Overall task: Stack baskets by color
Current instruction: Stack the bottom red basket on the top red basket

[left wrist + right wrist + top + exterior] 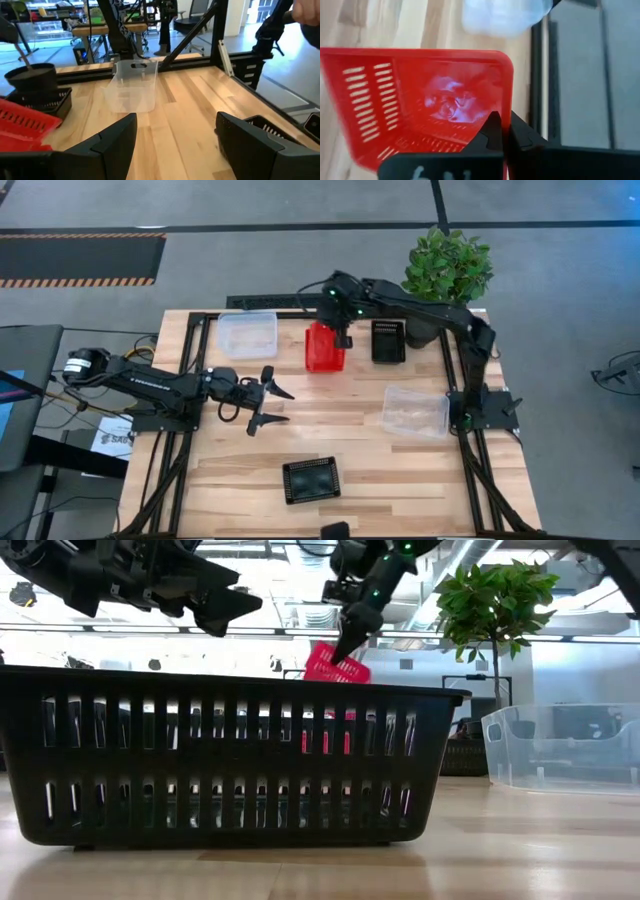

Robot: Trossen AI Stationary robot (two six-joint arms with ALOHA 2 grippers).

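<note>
Standing close around the right gripper (pixel 340 340) are a black mesh basket (pixel 388 340) just beside it, the potted plant (pixel 447 268) beyond that, and a clear basket (pixel 248 333) on its other side; a second clear basket (pixel 415 411) sits nearer the table's front. The gripper pinches the rim of the red basket (pixel 324 348), a slotted plastic box with rounded corners, tilted and lifted off the wooden table (pixel 400 480). The left gripper (pixel 268 402) hangs wide and empty, well apart, another black basket (pixel 311 480) lying ahead of it.
</note>
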